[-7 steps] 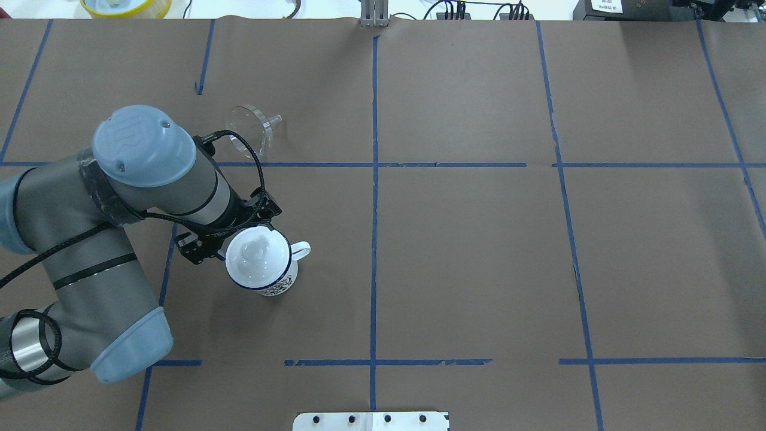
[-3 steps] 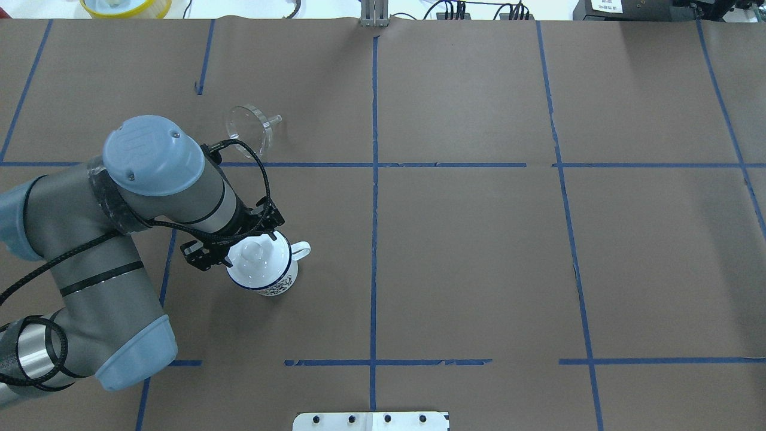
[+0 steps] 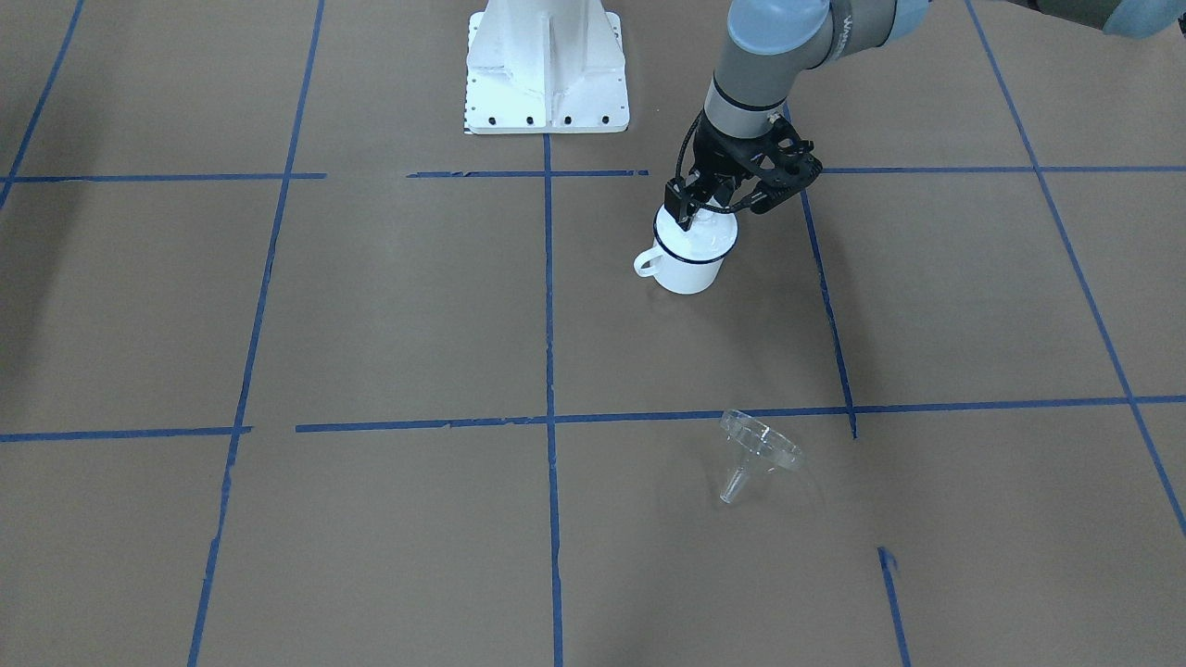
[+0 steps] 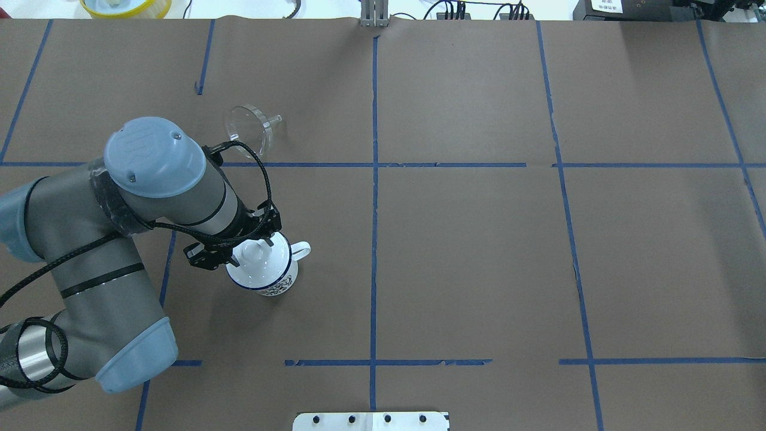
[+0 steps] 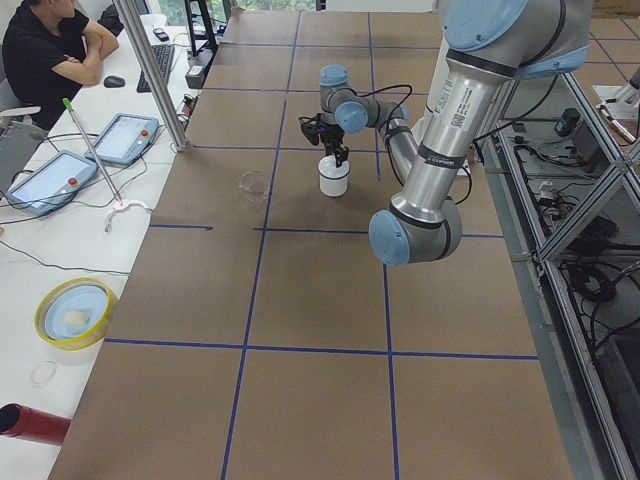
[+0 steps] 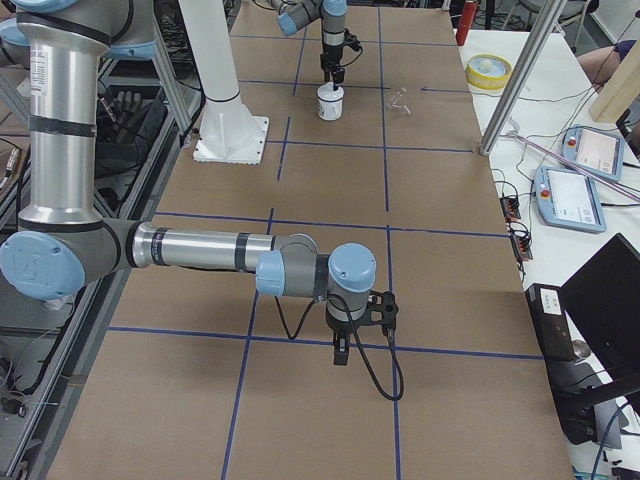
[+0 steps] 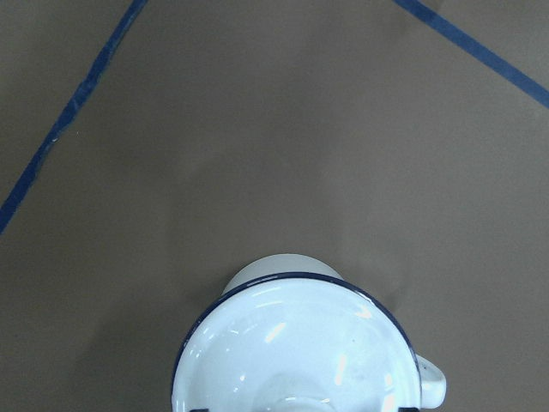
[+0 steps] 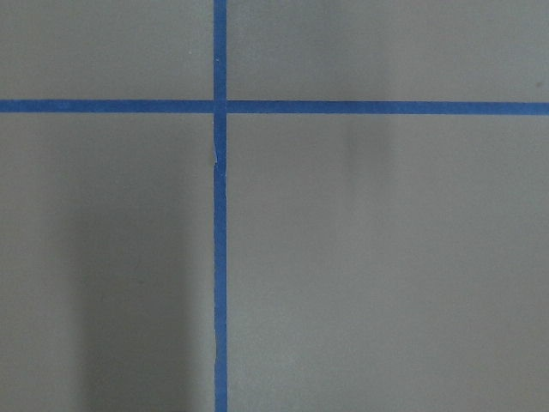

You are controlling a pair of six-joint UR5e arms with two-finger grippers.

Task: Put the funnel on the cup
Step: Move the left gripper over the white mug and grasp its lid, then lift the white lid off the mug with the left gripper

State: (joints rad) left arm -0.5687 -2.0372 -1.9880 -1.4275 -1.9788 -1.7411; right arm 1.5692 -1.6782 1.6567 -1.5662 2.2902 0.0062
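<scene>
The cup [image 4: 272,282] is a white mug with a dark blue rim, standing left of the table's middle with its handle to the right. A white knobbed lid [image 4: 263,263] sits on it. My left gripper [image 3: 710,211] hangs just over the lid, jaws apart on either side of the knob, holding nothing. The left wrist view shows the lid [image 7: 292,343] close below. The clear funnel [image 4: 246,127] lies on its side, away from the cup toward the table's far side; it also shows in the front view [image 3: 758,446]. My right gripper [image 6: 340,350] is far off; it is open and empty.
Blue tape lines [image 4: 374,179] grid the brown table cover. The robot's white base [image 3: 547,69] stands at the near edge. A yellow bowl [image 4: 125,6] sits beyond the far left edge. An operator [image 5: 45,50] sits at the side bench with tablets.
My left arm has moved a little right and toward the cup, so the gripper now covers more of the lid. The cup, lid and funnel have not moved.
</scene>
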